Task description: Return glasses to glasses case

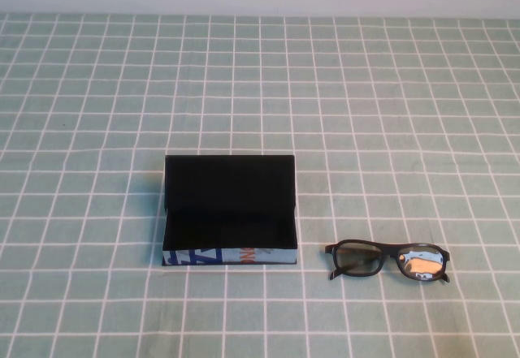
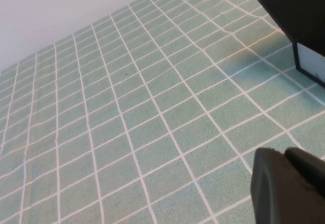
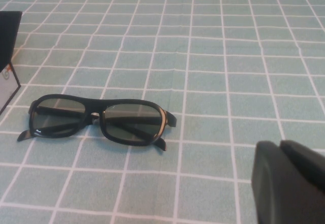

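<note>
Plainly, the glasses are judged light, stiff and somewhat fragile, with slick lenses that would smear or slip under the pads, so a hold is best taken across the bridge or the top bar of the frame rather than on a lens or a folded temple. They are seen as thick black plastic frames with dark, reflective rectangular lenses, lying flat with temples folded on the green checked tablecloth, just beside the glasses case at its 3 o'clock. The case stands open, black inside, its white-and-blue front marked in orange. Only a dark corner of the left gripper and of the right gripper is shown, perhaps one finger each, so whether either is spread or closed cannot be told; nothing is seen held.
</note>
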Robot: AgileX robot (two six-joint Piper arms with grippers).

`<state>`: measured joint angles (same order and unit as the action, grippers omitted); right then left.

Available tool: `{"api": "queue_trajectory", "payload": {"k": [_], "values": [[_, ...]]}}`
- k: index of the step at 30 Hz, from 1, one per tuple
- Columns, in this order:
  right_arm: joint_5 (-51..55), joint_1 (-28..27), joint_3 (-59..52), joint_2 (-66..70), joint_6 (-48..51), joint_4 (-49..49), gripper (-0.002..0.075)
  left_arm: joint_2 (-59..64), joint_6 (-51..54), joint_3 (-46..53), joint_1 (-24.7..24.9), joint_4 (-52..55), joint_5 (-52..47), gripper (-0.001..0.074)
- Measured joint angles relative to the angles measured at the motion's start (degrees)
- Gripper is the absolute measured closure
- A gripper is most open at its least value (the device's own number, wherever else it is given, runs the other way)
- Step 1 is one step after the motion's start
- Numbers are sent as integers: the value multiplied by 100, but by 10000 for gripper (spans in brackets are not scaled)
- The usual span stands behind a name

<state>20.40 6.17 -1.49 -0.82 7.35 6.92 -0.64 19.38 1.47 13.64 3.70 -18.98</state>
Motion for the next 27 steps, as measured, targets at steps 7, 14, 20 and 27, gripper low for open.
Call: {"api": "queue_trajectory", "payload": {"k": [7,14,20,27], "values": [[0,0,0,0,0,0,737,0,0,0,0,0,0,734],[-223,0,-4,0,0,0,737,0,0,0,0,-23,314,733],[-1705,0,-4,0,0,13,737,0,-345,0,0,-32,1808,733],[-4010,0,-4,0,0,37,737,0,-796,0,0,-32,4030,733]]}}
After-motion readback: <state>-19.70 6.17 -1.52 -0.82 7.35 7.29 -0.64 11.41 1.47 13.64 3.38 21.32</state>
